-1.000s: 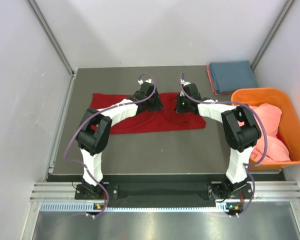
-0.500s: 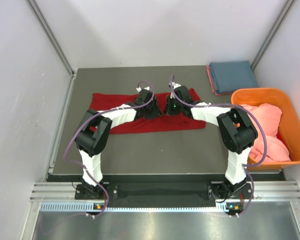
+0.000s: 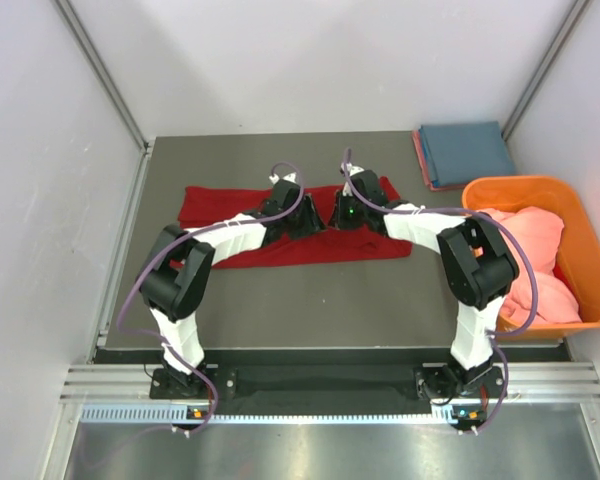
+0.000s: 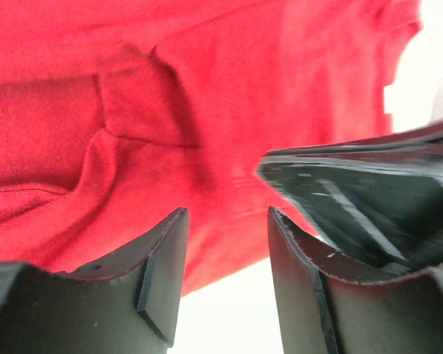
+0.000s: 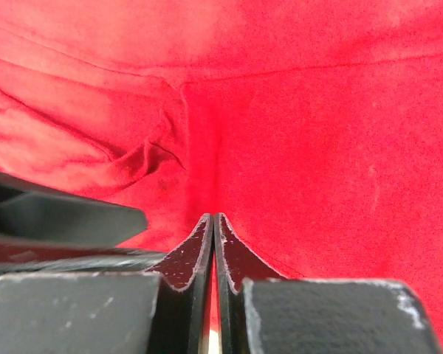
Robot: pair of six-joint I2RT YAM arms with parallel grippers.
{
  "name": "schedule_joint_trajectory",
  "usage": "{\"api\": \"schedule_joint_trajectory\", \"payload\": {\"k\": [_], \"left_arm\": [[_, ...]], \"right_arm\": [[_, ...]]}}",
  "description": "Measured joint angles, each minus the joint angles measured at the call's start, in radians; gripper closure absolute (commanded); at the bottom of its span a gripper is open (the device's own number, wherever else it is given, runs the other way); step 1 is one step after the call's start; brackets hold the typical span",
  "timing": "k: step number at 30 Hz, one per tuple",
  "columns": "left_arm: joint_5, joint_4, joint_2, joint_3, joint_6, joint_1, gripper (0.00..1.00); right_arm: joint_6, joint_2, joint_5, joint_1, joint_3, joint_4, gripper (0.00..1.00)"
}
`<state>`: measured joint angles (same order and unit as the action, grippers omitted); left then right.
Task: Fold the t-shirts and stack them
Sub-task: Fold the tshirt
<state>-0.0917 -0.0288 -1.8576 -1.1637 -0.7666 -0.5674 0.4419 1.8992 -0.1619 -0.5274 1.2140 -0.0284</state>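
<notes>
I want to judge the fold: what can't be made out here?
Top view: the middle of the red t-shirt, hidden under both wrists.
Right wrist view: whether the shut right tool pinches cloth; too close.
Top view: the pink t-shirt under the blue t-shirt, only an edge showing.

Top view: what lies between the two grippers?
Only a narrow strip of the red shirt, between the left gripper and right gripper; the top view shows it.

Where things lie on the worktop (image 3: 280,290)
One shirt (image 3: 210,207) lies in the middle; folded shirts (image 3: 467,150) sit far right, behind the tub (image 3: 510,186).
</notes>
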Motion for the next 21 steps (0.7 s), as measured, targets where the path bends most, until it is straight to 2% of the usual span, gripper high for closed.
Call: {"api": "schedule_joint_trajectory", "payload": {"k": [9, 15, 21], "left_arm": [[0.003, 0.030, 0.032, 0.000, 0.001, 0.000, 0.48], [0.006, 0.026, -0.008, -0.001, 0.002, 0.000, 0.49], [0.003, 0.026, -0.047, -0.002, 0.009, 0.000, 0.53]], "right_arm": [[0.004, -0.015, 0.043, 0.016, 0.000, -0.055, 0.97], [0.034, -0.161, 0.089, 0.077, -0.056, -0.103, 0.86], [0.091, -0.317, 0.114, 0.172, -0.187, -0.135, 0.82]]}}
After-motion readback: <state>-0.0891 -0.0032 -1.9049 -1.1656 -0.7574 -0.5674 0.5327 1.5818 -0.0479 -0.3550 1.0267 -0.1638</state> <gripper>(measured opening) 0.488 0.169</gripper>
